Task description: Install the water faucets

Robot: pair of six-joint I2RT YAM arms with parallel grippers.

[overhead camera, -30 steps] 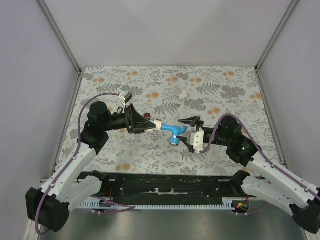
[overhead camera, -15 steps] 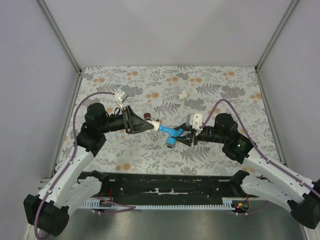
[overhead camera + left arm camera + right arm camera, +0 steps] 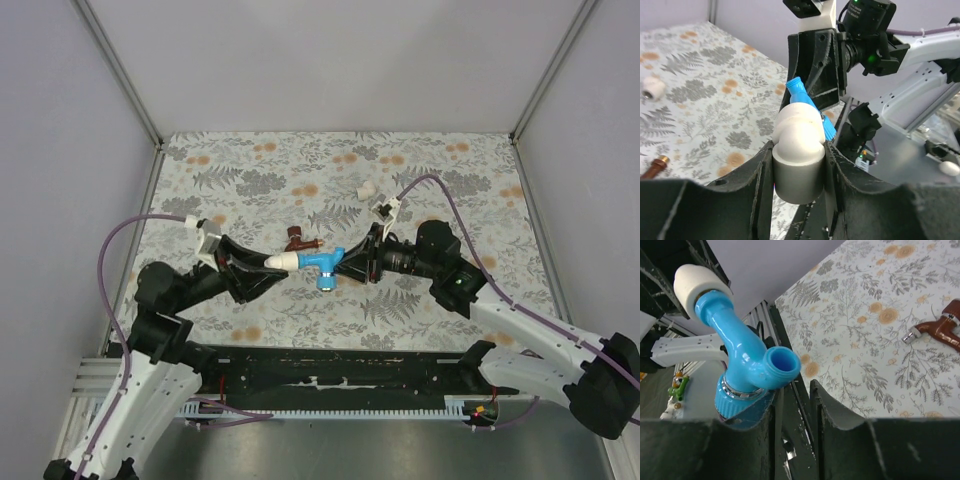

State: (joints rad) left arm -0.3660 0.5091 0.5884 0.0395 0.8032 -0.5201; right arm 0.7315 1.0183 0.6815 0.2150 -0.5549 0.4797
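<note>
Beside blue faucet [image 3: 322,262], right tool [image 3: 350,262] faces left tool [image 3: 268,264] clamping white fitting [image 3: 282,261].

small white cyl. fitting [image 3: 367,189] lies on floral-print tbl cover [image 3: 450,170], far side.

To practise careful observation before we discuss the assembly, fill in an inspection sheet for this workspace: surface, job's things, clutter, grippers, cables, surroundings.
Surface: floral-patterned table top.
Job's things: blue faucet held above the table, one end seated in a white fitting; red-brown faucet lying on the table just behind it.
Clutter: second white fitting lying alone farther back.
Grippers: left gripper shut on the white fitting; right gripper at the blue faucet's ribbed end, grip unclear.
Cables: purple cables loop above both arms.
Surroundings: plain grey walls on three sides.
</note>
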